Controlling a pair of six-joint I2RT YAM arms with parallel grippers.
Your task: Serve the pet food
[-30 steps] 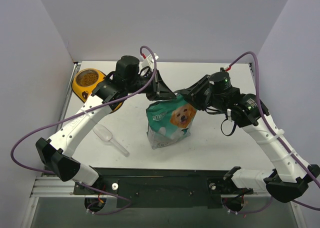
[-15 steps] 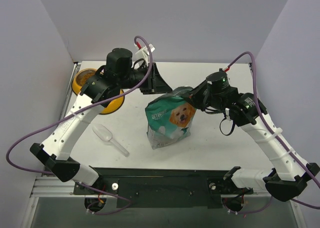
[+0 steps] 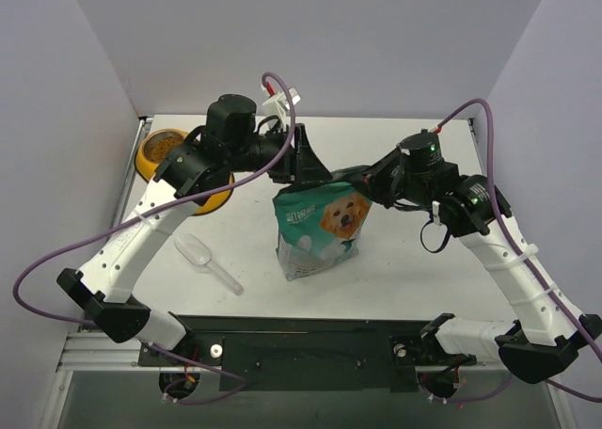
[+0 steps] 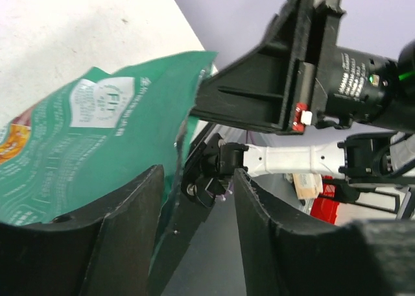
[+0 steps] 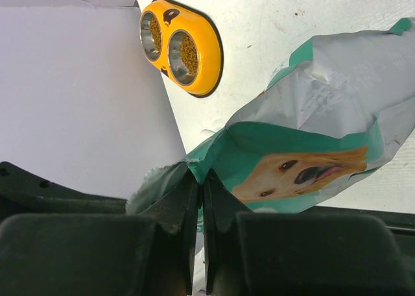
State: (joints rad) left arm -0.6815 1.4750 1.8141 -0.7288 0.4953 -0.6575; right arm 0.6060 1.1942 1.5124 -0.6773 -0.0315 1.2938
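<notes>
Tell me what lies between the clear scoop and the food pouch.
Nothing: in the top view, only bare white table separates the scoop from the pouch.

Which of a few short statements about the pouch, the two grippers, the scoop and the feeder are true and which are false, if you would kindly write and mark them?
1. The right gripper is shut on the top edge of the pouch. True.
2. The left gripper is clamped on the scoop. False: its jaws stand open beside the pouch's top, and the scoop lies on the table, apart from both grippers.
3. The pouch lies flat. False: it stands upright.
4. Kibble shows in both bowls of the yellow feeder. True.
</notes>
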